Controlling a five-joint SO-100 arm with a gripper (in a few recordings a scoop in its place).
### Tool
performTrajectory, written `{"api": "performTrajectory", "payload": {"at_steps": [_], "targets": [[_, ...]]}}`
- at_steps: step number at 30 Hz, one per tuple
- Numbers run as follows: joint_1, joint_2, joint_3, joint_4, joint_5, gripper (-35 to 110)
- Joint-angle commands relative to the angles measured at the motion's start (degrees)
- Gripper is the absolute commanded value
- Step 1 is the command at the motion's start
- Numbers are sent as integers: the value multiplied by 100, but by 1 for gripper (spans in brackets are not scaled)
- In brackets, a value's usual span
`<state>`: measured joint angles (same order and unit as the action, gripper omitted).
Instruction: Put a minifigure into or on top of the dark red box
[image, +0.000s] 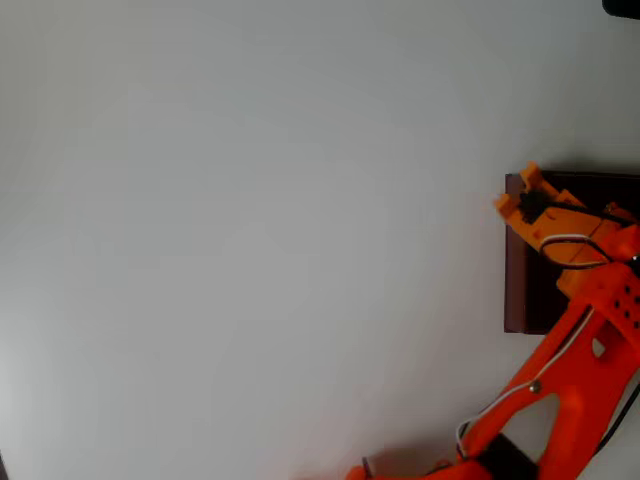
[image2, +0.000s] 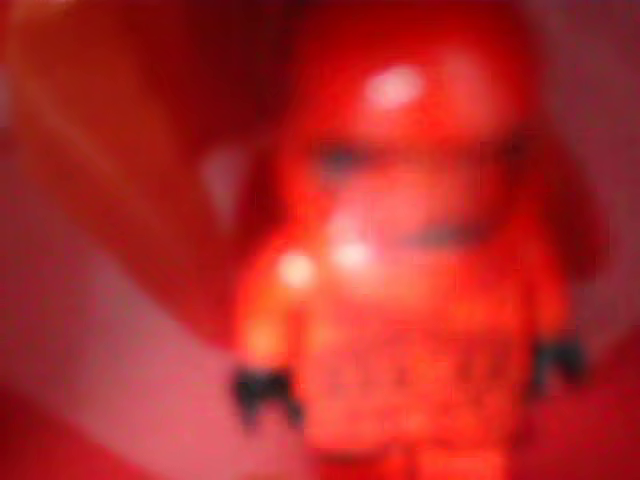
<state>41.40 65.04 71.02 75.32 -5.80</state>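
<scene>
The dark red box (image: 517, 285) lies at the right edge of the overhead view, cut off by the frame, with a near-black inside. My orange gripper (image: 520, 200) reaches over the box's upper left corner, and the arm covers much of the box. In the wrist view the all-red minifigure (image2: 410, 250) is a very close blur, upright, with its round head on top and small dark hands at its sides. An orange finger (image2: 90, 130) rises right beside it on the left. The gripper looks open around the figure. Reddish box surface shows behind it.
A plain white table (image: 250, 240) spreads left of the box in the overhead view. The arm's links and cables (image: 500, 430) sit at the bottom right. A small dark object (image: 622, 6) pokes in at the top right corner.
</scene>
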Motion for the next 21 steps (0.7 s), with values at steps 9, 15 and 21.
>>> {"api": "performTrajectory", "payload": {"at_steps": [9,15,21], "targets": [[-1485,4579,1397,1274,-932,21],[-3762,7752,3647,1081,-483,22],[-6416,9132,5432,756,334,19]]}}
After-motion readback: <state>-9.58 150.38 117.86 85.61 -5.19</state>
